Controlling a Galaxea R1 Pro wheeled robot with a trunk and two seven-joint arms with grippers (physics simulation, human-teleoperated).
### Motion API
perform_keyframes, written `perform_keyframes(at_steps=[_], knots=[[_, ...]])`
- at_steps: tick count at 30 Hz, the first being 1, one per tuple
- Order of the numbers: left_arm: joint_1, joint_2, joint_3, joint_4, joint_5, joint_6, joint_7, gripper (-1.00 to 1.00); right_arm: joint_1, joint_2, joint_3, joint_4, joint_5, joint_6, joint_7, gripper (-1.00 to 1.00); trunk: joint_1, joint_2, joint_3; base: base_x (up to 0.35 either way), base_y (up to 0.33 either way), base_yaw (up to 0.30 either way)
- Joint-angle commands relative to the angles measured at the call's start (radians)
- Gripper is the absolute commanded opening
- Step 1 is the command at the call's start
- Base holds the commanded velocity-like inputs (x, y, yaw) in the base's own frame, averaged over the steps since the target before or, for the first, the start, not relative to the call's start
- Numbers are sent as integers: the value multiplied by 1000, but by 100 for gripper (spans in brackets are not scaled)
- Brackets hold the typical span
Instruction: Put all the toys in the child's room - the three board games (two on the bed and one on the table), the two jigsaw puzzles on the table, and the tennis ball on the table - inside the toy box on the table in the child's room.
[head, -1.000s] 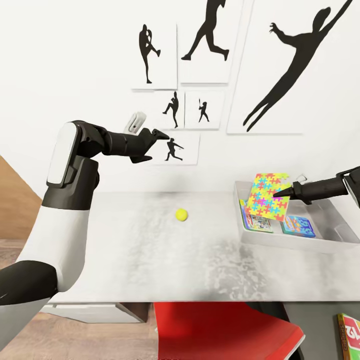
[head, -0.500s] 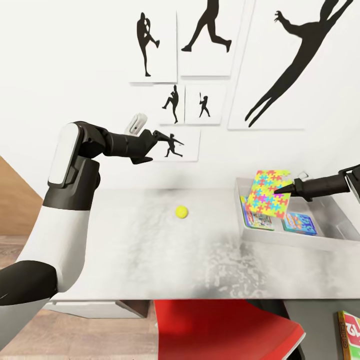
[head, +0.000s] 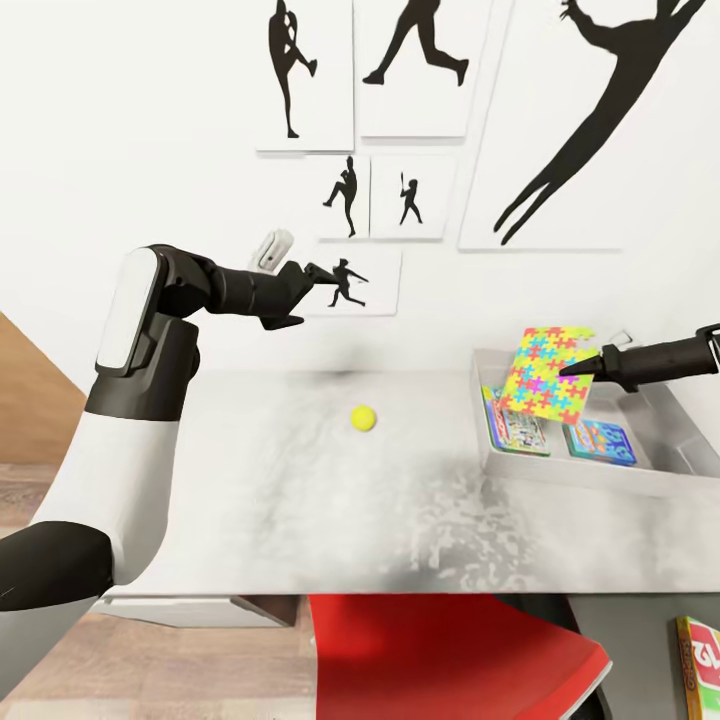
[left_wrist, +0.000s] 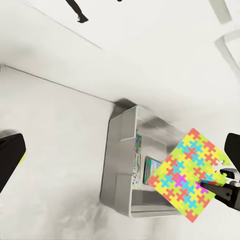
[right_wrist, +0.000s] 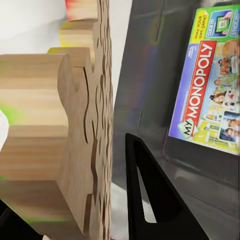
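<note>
My right hand (head: 578, 371) is clamped on one edge of the jigsaw puzzle (head: 546, 373), which hangs tilted over the toy box (head: 655, 478) on the desk (head: 300, 480). Two board games (head: 600, 441) already lie inside. Recommended: lower the sheet flat onto them, centred within the walls, then release. My left hand (head: 335, 276) hovers empty, fingers parted. The tennis ball (head: 363, 418) remains outside the box.

"MY MONOPOLY" on blue board game (right_wrist: 207, 82) in toy box (right_wrist: 150, 65)
</note>
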Motion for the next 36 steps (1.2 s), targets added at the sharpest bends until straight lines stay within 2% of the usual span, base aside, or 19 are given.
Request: perform_keyframes(at_steps=[1,19,36], knots=[[-1,0,1,0,8,2,10,100,-1,0,-4,0,10,9,8,-100,1,-2,-3,0,0,0],[1,0,1,-1,9,2,10,100,-32,-24,-5,-4,10,9,9,-100,1,-2,-33,0,0,0],[-3,-4,4,-5,10,2,9,100,-34,-28,-5,-4,10,-4,10,-100,1,-2,-61,0,0,0]])
